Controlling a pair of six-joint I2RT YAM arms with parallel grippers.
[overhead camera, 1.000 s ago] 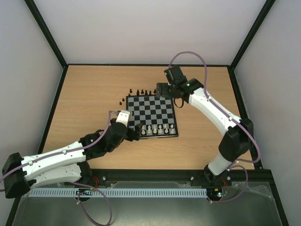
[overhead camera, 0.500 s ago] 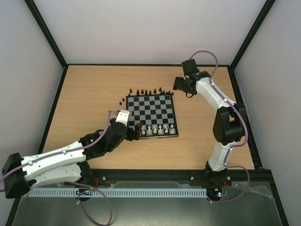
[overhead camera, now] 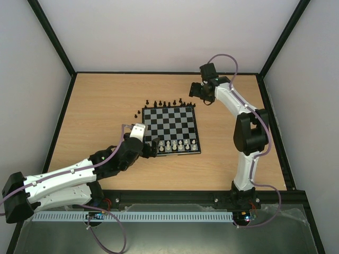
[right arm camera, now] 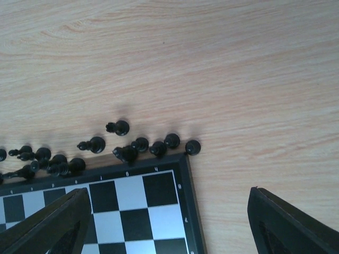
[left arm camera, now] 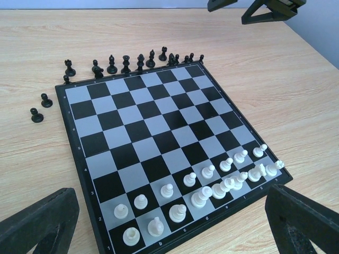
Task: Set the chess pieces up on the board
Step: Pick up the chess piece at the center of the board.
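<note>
Black chess pieces (right arm camera: 140, 144) — beside the board (right arm camera: 159, 191)

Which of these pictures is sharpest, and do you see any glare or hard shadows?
Left wrist: sharpest, the board crisp, no glare. Right wrist: black pieces slightly soft, faint shadows on the wood. Top view: even light, pieces tiny.

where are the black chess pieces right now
The tiny black chess pieces stand off the black-and-silver checkered board, lined along its far edge on the wooden table in the top view.
</note>
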